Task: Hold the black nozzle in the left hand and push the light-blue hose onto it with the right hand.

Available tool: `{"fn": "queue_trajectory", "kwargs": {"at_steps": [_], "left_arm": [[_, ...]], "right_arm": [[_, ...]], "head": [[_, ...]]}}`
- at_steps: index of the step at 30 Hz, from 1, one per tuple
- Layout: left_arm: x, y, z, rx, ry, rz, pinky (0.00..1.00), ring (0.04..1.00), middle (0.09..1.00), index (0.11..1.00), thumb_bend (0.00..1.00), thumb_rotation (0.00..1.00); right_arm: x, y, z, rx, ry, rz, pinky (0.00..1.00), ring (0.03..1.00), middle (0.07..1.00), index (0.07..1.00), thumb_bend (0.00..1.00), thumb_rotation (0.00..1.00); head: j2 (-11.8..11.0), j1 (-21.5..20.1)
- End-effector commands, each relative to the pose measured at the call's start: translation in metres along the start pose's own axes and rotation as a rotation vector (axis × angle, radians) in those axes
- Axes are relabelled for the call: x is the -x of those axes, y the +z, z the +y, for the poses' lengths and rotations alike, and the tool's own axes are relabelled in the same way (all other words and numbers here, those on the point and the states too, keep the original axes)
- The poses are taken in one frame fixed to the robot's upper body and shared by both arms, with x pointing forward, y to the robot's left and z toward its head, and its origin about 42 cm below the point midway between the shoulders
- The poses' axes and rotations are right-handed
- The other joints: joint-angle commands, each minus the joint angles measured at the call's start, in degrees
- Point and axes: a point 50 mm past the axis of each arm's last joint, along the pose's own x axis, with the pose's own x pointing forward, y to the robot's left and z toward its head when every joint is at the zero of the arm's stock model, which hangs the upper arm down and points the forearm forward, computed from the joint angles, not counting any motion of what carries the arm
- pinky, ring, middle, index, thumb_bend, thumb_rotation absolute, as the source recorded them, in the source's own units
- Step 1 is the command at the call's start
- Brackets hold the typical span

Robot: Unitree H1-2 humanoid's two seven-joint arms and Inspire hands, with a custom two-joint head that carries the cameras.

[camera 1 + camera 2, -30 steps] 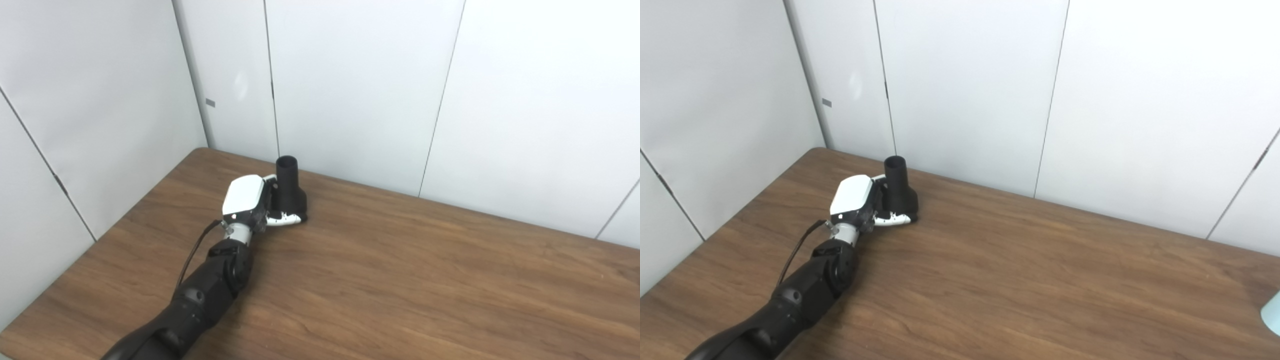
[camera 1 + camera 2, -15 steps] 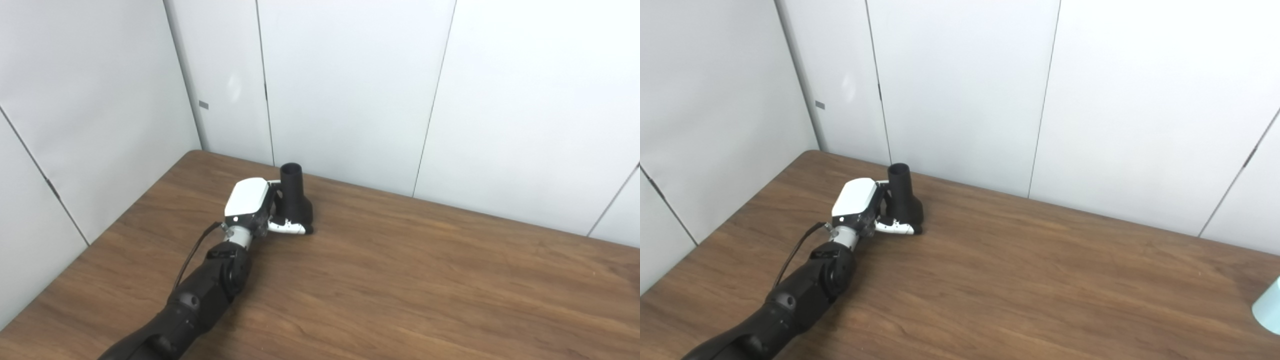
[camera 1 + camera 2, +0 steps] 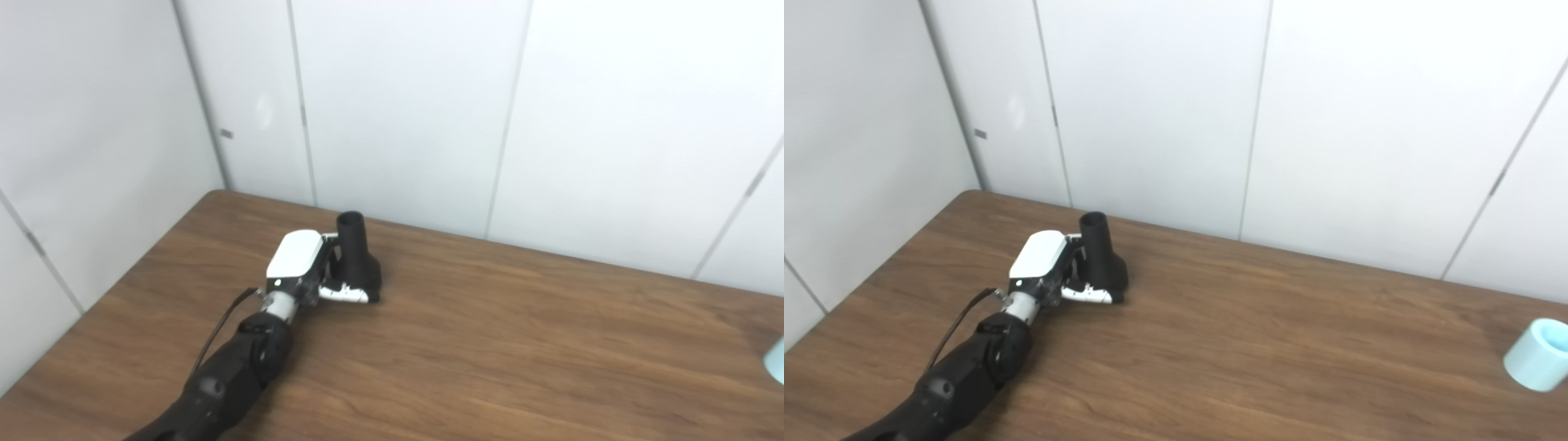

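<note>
The black nozzle (image 3: 358, 257) stands upright on the wooden table (image 3: 490, 343), narrow neck up, near the back left. My left hand (image 3: 305, 269) is wrapped around its wide base from the left, thumb across the front, shut on it. The light-blue hose (image 3: 1536, 354) is a short pale cylinder at the far right of the table, only a sliver of it showing in the left eye view (image 3: 775, 369). My right hand is out of both views.
White wall panels (image 3: 398, 110) rise close behind the table's back edge and along its left side. The left forearm (image 3: 233, 373) lies diagonally over the table's front left part.
The camera has swung to the right, bringing the light-blue hose further into view. My left hand and the nozzle have shifted slightly right and toward me on the table.
</note>
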Motion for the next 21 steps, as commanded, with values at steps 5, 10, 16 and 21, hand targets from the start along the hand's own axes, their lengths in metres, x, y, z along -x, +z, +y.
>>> {"fn": "queue_trajectory", "kwargs": {"at_steps": [5, 10, 16, 21], "left_arm": [[0.04, 0.038, -0.056, 0.117, -0.13, -0.099, 0.13, 0.185, 0.292, 0.491, 0.51, 0.05], [0.05, 0.068, -0.066, 0.16, -0.148, -0.221, 0.15, 0.219, 0.375, 0.491, 0.51, 0.05], [0.062, 0.094, -0.076, 0.187, -0.2, -0.329, 0.27, 0.377, 0.497, 0.491, 0.51, 0.06], [0.074, 0.111, -0.088, 0.171, -0.222, -0.439, 0.37, 0.487, 0.516, 0.489, 0.51, 0.05]], "right_arm": [[-0.008, 0.018, 0.01, 0.049, -0.029, -0.077, 0.61, 0.687, 0.7, 0.664, 0.27, 0.0], [-0.013, 0.021, 0.02, 0.067, -0.029, -0.096, 0.58, 0.658, 0.68, 0.652, 0.28, 0.0], [-0.019, 0.027, 0.035, 0.049, -0.017, -0.116, 0.58, 0.655, 0.679, 0.642, 0.28, 0.0], [-0.026, 0.031, 0.046, 0.042, -0.001, -0.137, 0.57, 0.634, 0.661, 0.628, 0.29, 0.0]], "head": [[0.3, -2.7], [0.5, -5.0], [0.9, -9.0], [1.0, -13.1]]}}
